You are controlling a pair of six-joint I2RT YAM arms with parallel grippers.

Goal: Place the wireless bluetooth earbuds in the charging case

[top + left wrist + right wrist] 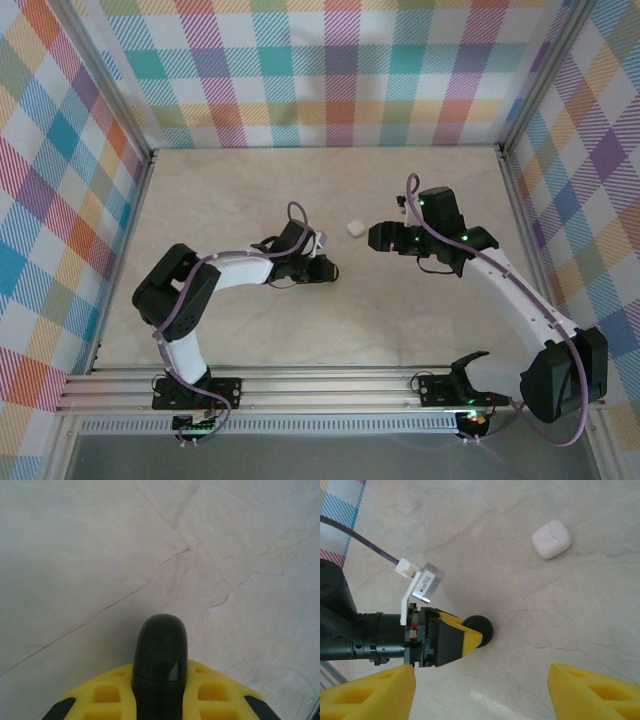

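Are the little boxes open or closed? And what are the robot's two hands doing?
white case: closed, lying on the table, nothing touching it.
black case: looks closed, pinched between yellow fingers.
left gripper: shut on the black case.
right gripper: open, holding nothing.

A pale marbled tabletop (330,320) with thin dark veins lay evenly lit inside three walls (340,70) of pastel plaid cloth — aluminium rails (320,385) edged its near side.
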